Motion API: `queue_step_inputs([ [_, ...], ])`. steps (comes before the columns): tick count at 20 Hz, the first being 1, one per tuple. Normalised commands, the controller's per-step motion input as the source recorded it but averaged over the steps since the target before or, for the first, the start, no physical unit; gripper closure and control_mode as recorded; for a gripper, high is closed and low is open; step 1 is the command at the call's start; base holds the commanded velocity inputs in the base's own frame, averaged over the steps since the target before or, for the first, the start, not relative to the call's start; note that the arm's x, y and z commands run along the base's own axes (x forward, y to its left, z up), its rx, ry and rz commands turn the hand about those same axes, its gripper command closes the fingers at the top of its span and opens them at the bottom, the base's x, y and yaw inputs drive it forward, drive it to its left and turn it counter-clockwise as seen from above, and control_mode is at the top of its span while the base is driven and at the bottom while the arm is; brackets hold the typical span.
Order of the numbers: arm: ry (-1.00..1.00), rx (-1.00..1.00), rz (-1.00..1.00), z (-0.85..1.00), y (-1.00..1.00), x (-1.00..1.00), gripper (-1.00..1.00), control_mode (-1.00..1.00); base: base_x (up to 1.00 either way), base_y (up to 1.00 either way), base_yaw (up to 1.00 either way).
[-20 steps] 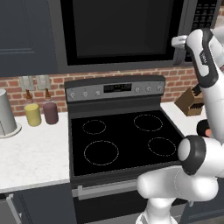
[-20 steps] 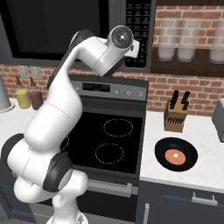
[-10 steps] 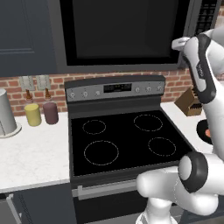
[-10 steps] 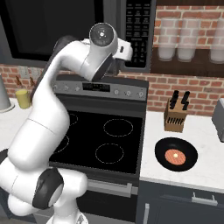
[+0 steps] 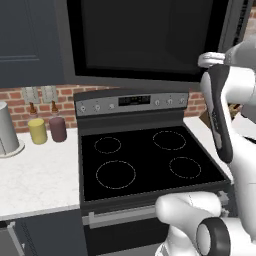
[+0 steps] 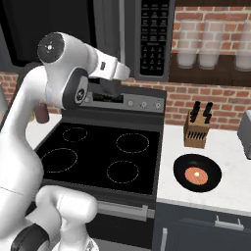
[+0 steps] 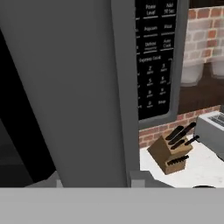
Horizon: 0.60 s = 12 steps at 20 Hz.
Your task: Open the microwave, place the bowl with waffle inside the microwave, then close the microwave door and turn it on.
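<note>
The microwave (image 6: 154, 34) hangs above the stove, its black keypad strip (image 7: 153, 57) facing out. The microwave door (image 5: 145, 35) stands swung a little out from the body, and its grey edge (image 6: 105, 29) shows beside the keypad. My gripper (image 6: 112, 88) is at the door's handle side, below the keypad's left, shut on the grey handle bar (image 7: 87, 109) that runs up between its jaws. The black bowl (image 6: 182, 177) with the orange-brown waffle (image 6: 197, 174) sits on the white counter right of the stove, well away from my hand.
The black four-burner stove (image 6: 103, 157) lies under the microwave. A knife block (image 6: 196, 130) and a toaster (image 6: 245, 132) stand behind the bowl. Jars (image 6: 186, 49) line a shelf right of the microwave. A yellow (image 5: 37, 131) and a maroon canister (image 5: 57, 128) stand on the left counter.
My hand has moved left and lower, away from the microwave's body. The door's handle side has come out with it, so the door has swung from shut to slightly open.
</note>
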Motion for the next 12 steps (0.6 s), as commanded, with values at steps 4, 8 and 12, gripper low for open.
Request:
queue_step_inputs([
  [4, 0.10, -0.15, -0.22, 0.02, 0.07, -1.00, 1.00, -1.00, 0.00, 0.00, 0.00],
  [8, 0.06, -0.17, -0.17, 0.00, 0.15, -1.00, 1.00, -1.00, 0.00, 0.00, 0.00],
  [12, 0.01, -0.17, -0.15, 0.00, 0.41, -1.00, 1.00, -1.00, 0.00, 0.00, 0.00],
])
